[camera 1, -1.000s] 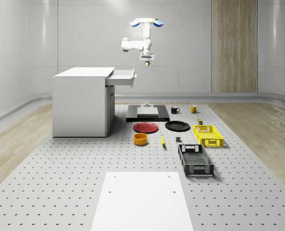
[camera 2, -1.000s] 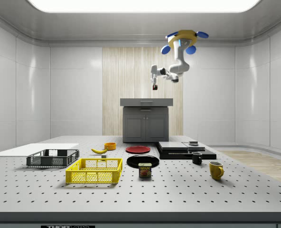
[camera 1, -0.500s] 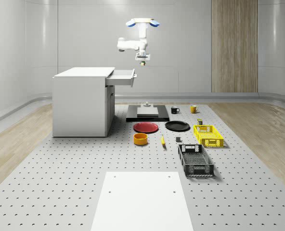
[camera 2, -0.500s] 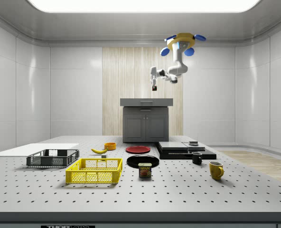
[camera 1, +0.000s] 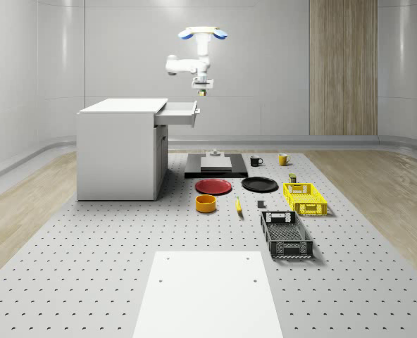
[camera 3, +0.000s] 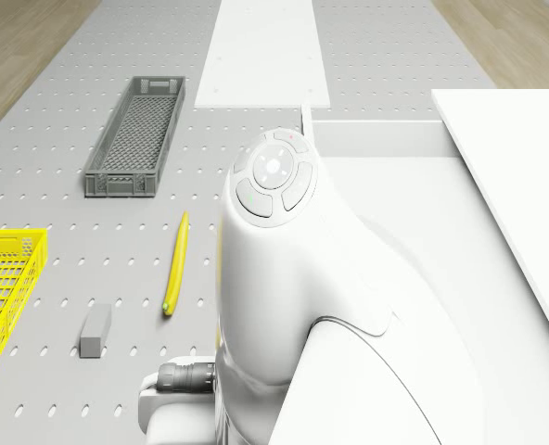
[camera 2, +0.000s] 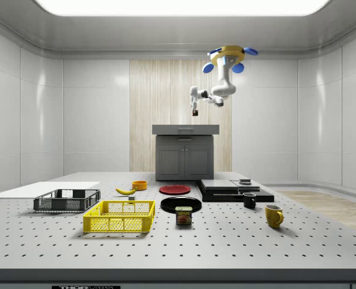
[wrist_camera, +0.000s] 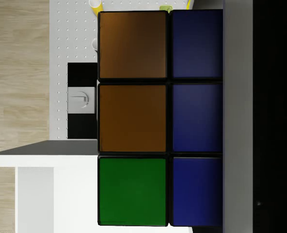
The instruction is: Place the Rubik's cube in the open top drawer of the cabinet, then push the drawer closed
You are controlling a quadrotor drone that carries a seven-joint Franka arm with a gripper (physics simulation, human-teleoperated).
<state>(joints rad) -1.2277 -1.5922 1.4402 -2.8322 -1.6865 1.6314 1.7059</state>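
Note:
The Rubik's cube (wrist_camera: 133, 116) sits right in front of the wrist camera, showing orange, blue and green tiles. My gripper (camera 1: 202, 91) is shut on it, and a dark finger (wrist_camera: 274, 116) lies along its blue side. The white cabinet (camera 1: 119, 149) has its top drawer (camera 1: 179, 113) pulled out towards the whole-scene view's right. The drone (camera 1: 203, 32) hovers high in the air, and the gripper (camera 2: 195, 112) hangs a little above the drawer's front edge. In the drone view, the white arm (camera 3: 293, 278) stands before the drawer (camera 3: 414, 222).
On the floor mat past the drawer lie a black slab (camera 1: 216, 166), a red plate (camera 1: 213, 186), a black plate (camera 1: 259, 184), an orange bowl (camera 1: 206, 203), a banana (camera 3: 174, 264), a yellow crate (camera 1: 304, 198), a black crate (camera 1: 286, 234) and two mugs.
The drone, arm and held cube have shifted towards the whole-scene view's left, from beyond the drawer's front to just above its front edge. The grip on the cube is unchanged.

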